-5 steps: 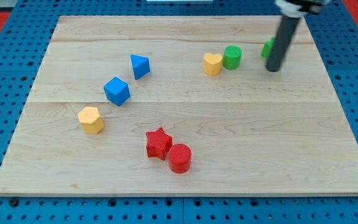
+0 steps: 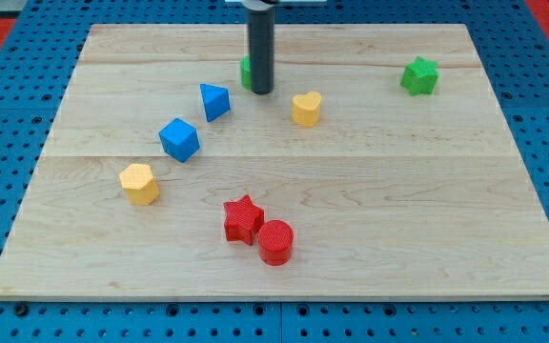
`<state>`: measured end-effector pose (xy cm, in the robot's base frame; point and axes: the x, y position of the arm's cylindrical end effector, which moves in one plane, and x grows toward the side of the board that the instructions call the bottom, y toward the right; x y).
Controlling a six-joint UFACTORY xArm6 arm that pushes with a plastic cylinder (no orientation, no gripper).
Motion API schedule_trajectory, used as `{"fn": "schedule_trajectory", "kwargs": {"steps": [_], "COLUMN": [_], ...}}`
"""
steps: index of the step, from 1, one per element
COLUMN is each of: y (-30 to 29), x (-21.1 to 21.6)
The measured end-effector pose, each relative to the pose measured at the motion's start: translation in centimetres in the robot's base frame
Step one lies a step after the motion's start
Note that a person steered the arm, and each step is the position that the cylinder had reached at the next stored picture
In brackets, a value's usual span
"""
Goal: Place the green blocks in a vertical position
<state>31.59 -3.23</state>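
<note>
A green star block point(image 2: 419, 76) lies near the view's top right. A second green block point(image 2: 245, 71) sits near the top middle, mostly hidden behind my rod, so its shape is unclear. My tip point(image 2: 261, 91) rests on the board against that block's right side. A yellow heart block point(image 2: 305, 109) lies just right of and below the tip.
A blue triangular block point(image 2: 214, 101) and a blue cube point(image 2: 179, 140) lie left of the tip. A yellow hexagonal block point(image 2: 140, 184) sits lower left. A red star point(image 2: 243, 220) and a red cylinder point(image 2: 275, 242) touch near the bottom middle of the wooden board point(image 2: 427, 210).
My tip has swept left from the green star to the top middle. The green cylinder moved left with it, and the yellow heart shifted left and slightly down. The green star is now uncovered.
</note>
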Motion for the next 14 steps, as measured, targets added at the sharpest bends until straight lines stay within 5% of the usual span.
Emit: {"fn": "schedule_trajectory", "kwargs": {"steps": [1, 2, 3, 5, 6, 7, 8, 10, 11, 14], "y": [-6.7, -6.8, 3.1, -3.3, 4.9, 11.7, 7.3, 17.5, 17.5, 25.0], "x": [-0.7, -2.5, -2.7, -5.3, -8.1, -7.2, -6.6, -6.0, 0.2, 3.8]}}
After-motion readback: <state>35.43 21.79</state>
